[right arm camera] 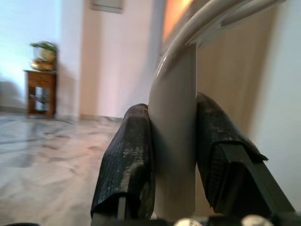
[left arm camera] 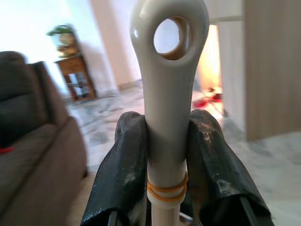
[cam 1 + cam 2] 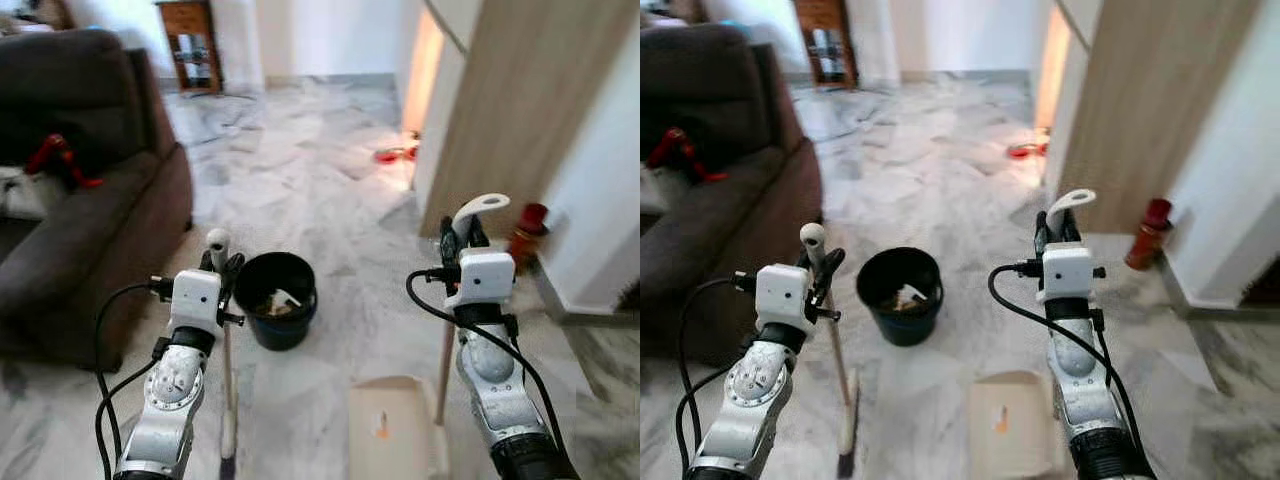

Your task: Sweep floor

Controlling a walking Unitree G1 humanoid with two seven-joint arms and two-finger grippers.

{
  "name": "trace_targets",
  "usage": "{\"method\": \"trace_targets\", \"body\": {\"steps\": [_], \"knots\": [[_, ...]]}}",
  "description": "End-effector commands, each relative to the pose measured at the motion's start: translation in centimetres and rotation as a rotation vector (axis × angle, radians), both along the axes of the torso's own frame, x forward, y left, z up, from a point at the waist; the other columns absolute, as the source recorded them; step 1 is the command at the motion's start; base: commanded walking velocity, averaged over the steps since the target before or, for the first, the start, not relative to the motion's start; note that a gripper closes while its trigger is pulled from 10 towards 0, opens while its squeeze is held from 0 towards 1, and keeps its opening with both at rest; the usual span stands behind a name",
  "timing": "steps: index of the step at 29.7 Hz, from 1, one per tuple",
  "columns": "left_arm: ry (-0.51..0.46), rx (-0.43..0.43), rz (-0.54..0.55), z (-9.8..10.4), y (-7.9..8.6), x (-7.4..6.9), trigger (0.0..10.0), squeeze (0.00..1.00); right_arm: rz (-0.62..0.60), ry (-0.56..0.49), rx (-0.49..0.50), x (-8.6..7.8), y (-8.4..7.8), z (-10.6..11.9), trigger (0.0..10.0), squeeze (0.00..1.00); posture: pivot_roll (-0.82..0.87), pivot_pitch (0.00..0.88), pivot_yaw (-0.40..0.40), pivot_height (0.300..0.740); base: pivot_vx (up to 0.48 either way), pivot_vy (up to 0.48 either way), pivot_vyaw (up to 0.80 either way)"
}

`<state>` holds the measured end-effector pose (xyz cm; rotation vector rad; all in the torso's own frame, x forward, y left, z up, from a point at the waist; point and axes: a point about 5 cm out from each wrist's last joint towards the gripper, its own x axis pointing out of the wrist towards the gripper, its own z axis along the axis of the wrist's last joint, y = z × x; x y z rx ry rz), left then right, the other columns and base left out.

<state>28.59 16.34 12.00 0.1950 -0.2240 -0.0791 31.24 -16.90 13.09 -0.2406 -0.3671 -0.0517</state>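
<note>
Now left claw (image 2: 164,188) clamps broom handle (image 2: 165,117) — right claw (image 1: 171,169) clamps dustpan handle (image 1: 175,141).

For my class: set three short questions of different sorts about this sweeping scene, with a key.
1. True or false: the left gripper is shut on the broom handle.
2. What does the right gripper hold? A) dustpan handle B) red bottle C) sofa
3. Fill in: the black bucket stands on the marble ____.

Key: 1 true; 2 A; 3 floor.
</note>
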Motion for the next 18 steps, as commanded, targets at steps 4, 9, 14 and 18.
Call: {"method": "trace_targets", "body": {"steps": [4,9,14,18], "knots": [[-0.055,0.008,-0.017,1.04,-0.41,0.50,10.0,0.00,0.018,-0.026,-0.010,0.37,0.39,0.89,10.0,0.00,-0.01,0.000,0.021,0.740,0.000,0.000,-0.80],[-0.056,0.008,-0.024,1.05,-0.53,0.73,10.0,0.00,0.009,-0.018,-0.009,0.42,0.15,0.76,10.0,0.00,-0.01,0.000,0.019,0.740,0.000,0.000,-0.80],[-0.041,0.004,-0.019,0.66,-0.35,0.65,10.0,0.00,0.000,-0.008,0.014,0.34,0.00,0.59,10.0,0.00,-0.01,0.000,0.021,0.740,0.000,0.000,-0.80],[-0.024,-0.002,-0.007,0.31,0.14,0.69,10.0,0.00,-0.010,-0.005,0.035,0.24,0.09,0.47,10.0,0.00,-0.02,0.000,0.030,0.740,0.000,0.000,-0.80]]}}
